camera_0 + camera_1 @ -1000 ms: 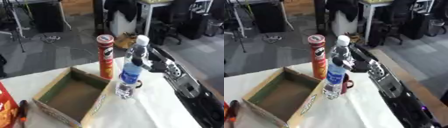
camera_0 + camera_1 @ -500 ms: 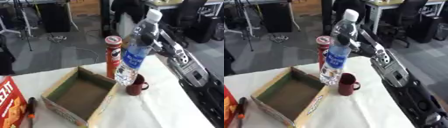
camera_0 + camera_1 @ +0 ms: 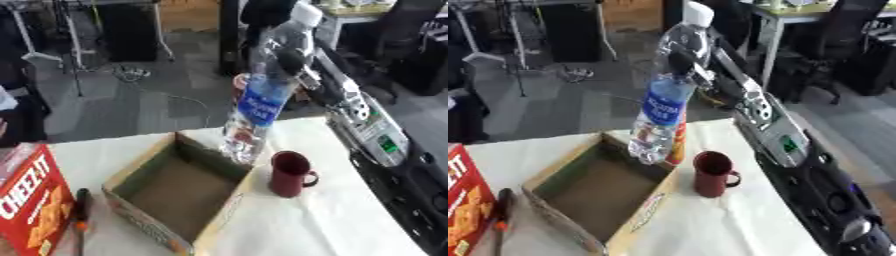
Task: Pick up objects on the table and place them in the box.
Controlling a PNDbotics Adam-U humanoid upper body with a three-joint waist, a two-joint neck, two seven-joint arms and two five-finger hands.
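Gripping water bottle [image 3: 664,100], right hand [image 3: 686,64] fingers curled round it; red can behind mostly hidden.

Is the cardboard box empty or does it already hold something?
Empty: the box shows only bare floor; the bottle hangs above it.

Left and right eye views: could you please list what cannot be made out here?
- Tall red can: mostly hidden behind the clear plastic water bottle in both views.
- Right hand: its fingers are blurred against the bottle.
- Orange cracker box: cut off by the left edge.
- Left hand: in neither view.
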